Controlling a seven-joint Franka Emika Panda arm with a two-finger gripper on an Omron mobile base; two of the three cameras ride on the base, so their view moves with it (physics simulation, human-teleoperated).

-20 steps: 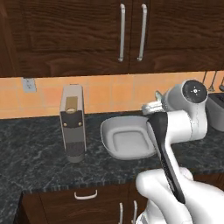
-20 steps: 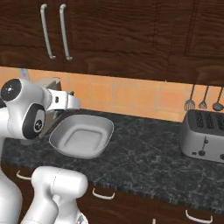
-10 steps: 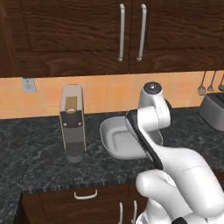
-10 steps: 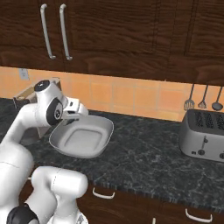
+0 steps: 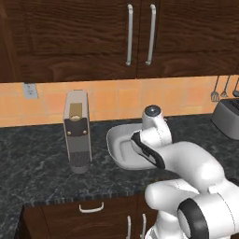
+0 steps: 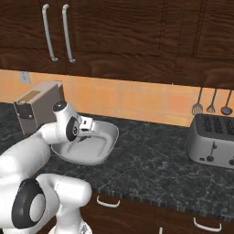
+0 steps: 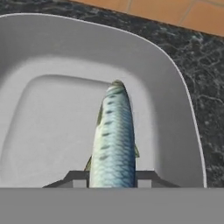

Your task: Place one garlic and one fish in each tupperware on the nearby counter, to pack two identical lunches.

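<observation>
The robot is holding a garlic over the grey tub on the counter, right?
Not quite. It is a fish, not a garlic, that the fingers hold over the grey tub on the counter. The hand view shows it.

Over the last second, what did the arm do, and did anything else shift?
The arm swung in from the side and bent down over the grey tupperware, bringing the gripper, shut on the fish, above its hollow. The tupperware, coffee machine, toaster and counter stayed put.

White glossy arm (image 5: 186, 163), rounded segments w/ dark grey joint caps and black seam band; small dark fingertips (image 7: 76, 178), prob. square-ended.
</observation>
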